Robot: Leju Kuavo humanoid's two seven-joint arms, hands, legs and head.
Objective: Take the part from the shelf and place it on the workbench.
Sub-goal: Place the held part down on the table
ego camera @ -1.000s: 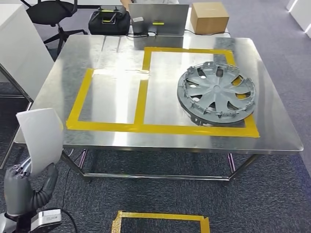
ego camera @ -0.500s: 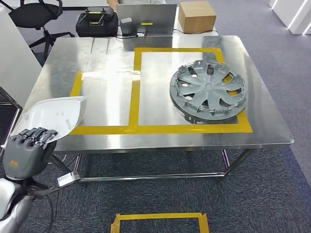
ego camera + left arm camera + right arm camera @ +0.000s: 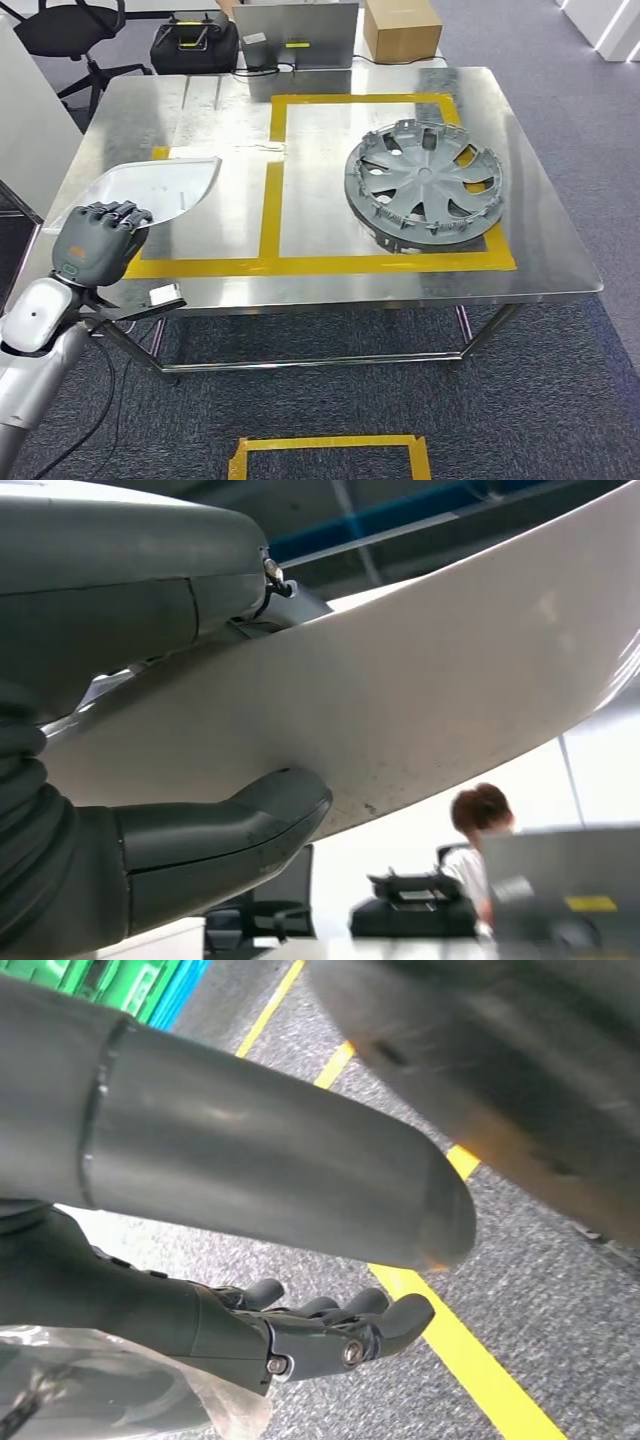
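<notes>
Left hand: gripped the white curved plastic part, now carried further over the steel desk.
Right hand: hung empty, fingers loosely apart.

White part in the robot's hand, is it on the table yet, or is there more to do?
Almost. Done: the white part is off the shelf, and the left robot hand grips it. In hand: it sits over the left taped rectangle of the steel workbench, beside the grey hubcap. Left: set it down and let go.
</notes>
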